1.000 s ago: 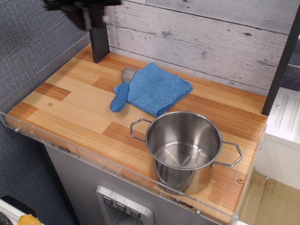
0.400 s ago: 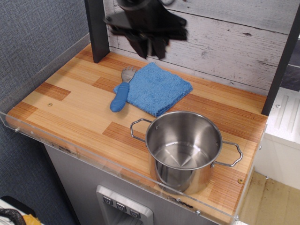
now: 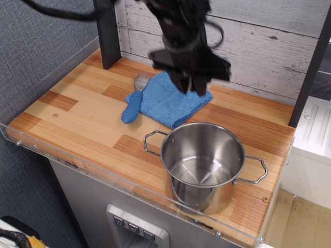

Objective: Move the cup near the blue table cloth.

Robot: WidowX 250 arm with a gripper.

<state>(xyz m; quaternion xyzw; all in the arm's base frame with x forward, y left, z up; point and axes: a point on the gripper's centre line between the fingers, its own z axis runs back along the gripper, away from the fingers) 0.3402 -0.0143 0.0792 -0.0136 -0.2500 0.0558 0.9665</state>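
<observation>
Here a wooden counter (image 3: 77,119) backed by whitewashed planks (image 3: 269,41) carries the blue table cloth (image 3: 165,101) and a steel pot (image 3: 202,163), while the gripper (image 3: 190,85) hangs fingers-down over the cloth, too blurred to tell whether parted.

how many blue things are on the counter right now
2: the blue table cloth at the back middle, partly under the gripper, and a blue-handled utensil lying against its left edge. More could be hidden behind the arm.

Even bright light, motion-blurred arm (image 3: 181,31)
</observation>
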